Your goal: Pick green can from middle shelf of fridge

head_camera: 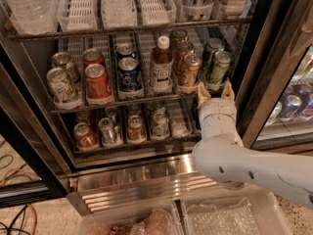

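The green can (219, 68) stands at the front right of the middle shelf (107, 103) of the fridge (259, 58), in a clear front cup. A second green can (211, 51) stands behind it. My gripper (215, 92) is just below and in front of the front green can, pointing into the fridge. Its two tan fingertips (203, 93) stand apart on either side of the can's base and hold nothing. The white arm (234, 155) comes in from the lower right.
On the same shelf, from the left: pale cans (62, 84), red cans (98, 81), blue cans (129, 74), a bottle (161, 65), brown-gold cans (189, 70). Several cans fill the lower shelf (127, 146). The dark door frame (271, 82) is close on the right. Clear bins (225, 219) lie below.
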You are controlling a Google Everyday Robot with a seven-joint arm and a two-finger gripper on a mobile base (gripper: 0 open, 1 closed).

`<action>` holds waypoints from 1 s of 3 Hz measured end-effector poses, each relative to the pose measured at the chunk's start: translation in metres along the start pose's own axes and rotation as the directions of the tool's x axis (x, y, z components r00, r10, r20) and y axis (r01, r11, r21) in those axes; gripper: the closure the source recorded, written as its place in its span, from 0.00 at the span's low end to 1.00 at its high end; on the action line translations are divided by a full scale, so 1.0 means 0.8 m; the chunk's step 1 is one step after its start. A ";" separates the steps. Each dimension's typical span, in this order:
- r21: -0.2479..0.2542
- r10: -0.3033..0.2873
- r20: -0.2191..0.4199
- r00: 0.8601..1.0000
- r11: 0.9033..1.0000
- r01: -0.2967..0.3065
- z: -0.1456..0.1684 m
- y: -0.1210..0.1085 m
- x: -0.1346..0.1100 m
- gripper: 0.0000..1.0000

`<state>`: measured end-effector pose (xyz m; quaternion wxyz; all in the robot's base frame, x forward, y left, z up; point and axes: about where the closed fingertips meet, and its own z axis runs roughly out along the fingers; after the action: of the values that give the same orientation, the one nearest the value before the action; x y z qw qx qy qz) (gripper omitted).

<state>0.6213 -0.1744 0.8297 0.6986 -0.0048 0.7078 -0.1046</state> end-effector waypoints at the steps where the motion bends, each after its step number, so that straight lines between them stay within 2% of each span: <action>1: 0.010 0.003 0.013 1.000 1.000 -0.003 0.013 -0.003 -0.006 0.40; 3: 0.039 0.009 0.016 1.000 0.999 -0.009 0.041 -0.014 -0.006 0.40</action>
<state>0.6522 -0.1891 0.8358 0.7047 0.0114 0.7000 -0.1153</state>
